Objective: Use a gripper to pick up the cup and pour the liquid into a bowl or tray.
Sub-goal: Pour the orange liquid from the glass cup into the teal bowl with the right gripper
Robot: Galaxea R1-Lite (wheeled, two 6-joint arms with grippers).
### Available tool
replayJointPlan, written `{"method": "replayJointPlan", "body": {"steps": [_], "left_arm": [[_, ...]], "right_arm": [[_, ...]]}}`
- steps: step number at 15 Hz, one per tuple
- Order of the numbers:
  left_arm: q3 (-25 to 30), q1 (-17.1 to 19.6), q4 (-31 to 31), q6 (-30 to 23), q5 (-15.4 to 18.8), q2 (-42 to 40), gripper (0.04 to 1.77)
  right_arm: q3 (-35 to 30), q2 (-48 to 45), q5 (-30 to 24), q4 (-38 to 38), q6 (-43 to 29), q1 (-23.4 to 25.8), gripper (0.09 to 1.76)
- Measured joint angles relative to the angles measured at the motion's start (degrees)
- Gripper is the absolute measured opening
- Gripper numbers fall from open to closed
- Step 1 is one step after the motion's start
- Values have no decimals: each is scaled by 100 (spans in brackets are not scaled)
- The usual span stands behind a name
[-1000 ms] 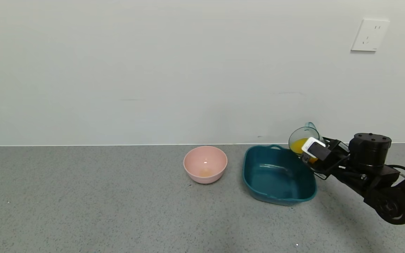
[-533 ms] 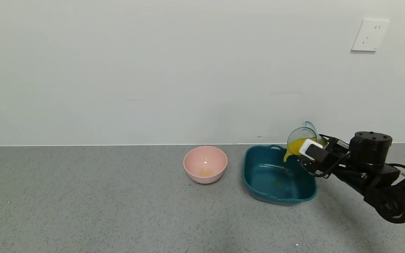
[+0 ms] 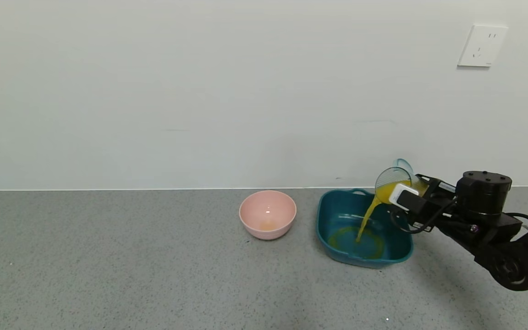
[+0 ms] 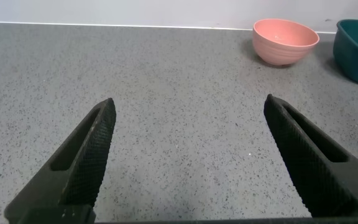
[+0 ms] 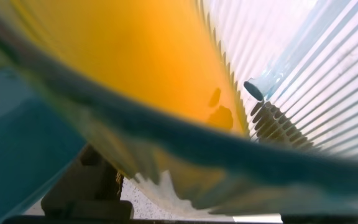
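My right gripper is shut on the translucent cup and holds it tipped to the left above the right rim of the dark teal basin. Orange-yellow liquid runs in a thin stream from the cup's lip into the basin and spreads as a ring on its floor. In the right wrist view the ribbed cup and the liquid fill the picture. My left gripper is open and empty, well above bare counter, out of the head view.
A round pink bowl stands left of the basin, also in the left wrist view. The grey speckled counter meets a white wall behind. A wall socket is at the upper right.
The right gripper has tipped the cup further to the left. The liquid went from staying in the cup to pouring in a stream, and a pool has formed in the basin.
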State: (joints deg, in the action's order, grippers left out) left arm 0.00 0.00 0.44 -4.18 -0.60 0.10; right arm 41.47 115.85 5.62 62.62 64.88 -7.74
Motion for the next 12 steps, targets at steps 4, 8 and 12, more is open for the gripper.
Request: {"method": "replayJointPlan", "body": {"steps": [4, 8, 12], "left_arm": [[0, 0, 0, 0, 0, 0, 172], [0, 0, 0, 0, 0, 0, 172], [0, 0, 0, 0, 0, 0, 172]], "right_arm": [[0, 5, 68, 0, 207, 2, 133], [-16, 9, 107, 0, 433, 4, 133], [-55, 11, 110, 2, 636, 0, 133]]}}
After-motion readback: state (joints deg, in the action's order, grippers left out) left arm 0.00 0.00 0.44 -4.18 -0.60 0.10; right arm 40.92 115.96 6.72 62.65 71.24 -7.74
